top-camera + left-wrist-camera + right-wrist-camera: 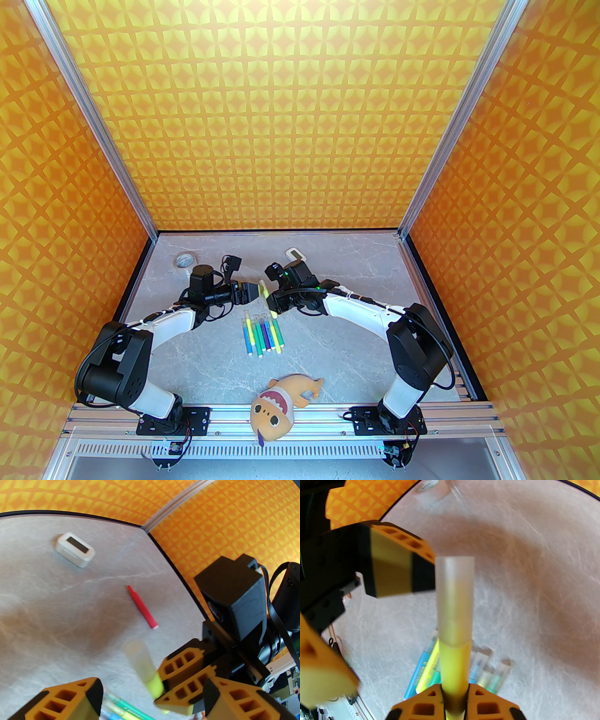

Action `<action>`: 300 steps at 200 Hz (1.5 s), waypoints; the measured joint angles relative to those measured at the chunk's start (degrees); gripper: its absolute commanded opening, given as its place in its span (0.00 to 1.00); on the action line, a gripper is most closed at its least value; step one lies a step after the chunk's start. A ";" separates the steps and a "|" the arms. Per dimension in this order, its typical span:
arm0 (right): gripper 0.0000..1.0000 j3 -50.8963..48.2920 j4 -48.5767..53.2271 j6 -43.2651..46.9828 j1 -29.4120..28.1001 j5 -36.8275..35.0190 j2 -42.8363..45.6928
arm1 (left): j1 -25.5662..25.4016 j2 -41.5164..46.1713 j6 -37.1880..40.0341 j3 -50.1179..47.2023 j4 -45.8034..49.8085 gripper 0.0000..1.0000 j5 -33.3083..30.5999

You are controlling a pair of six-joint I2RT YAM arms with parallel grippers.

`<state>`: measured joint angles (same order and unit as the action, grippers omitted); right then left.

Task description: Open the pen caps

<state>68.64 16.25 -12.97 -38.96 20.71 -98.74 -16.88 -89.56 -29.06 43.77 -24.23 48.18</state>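
The right end effector (454,698) is clamped tight on the barrel of a slim yellow plastic marker pen (454,667) and holds it above the grey marbled desk (328,356). The pen's frosted whitish translucent cap (455,601) sticks out free. The left end effector (152,689) stands with its jaws well apart and empty, one finger just beside the cap.

The pen looks light, stiff and smooth, so I'd expect the cap to slip unless it's pinched squarely mid-length and pulled straight along the barrel.

The right wrist view shows the seam between cap and barrel clearly. The left wrist view adds a slim red pen (141,607), uncapped, lying further off. The overhead view shows the row of capped coloured pens (262,335) lying on the desk below the end effectors.
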 measured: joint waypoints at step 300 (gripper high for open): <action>0.34 -6.23 -10.27 1.22 -1.16 0.33 4.26 | -0.81 -1.81 -5.60 2.54 -3.74 0.05 2.89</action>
<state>62.41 5.98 -11.75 -40.12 21.04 -94.48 -17.69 -91.37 -34.65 46.30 -27.97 51.07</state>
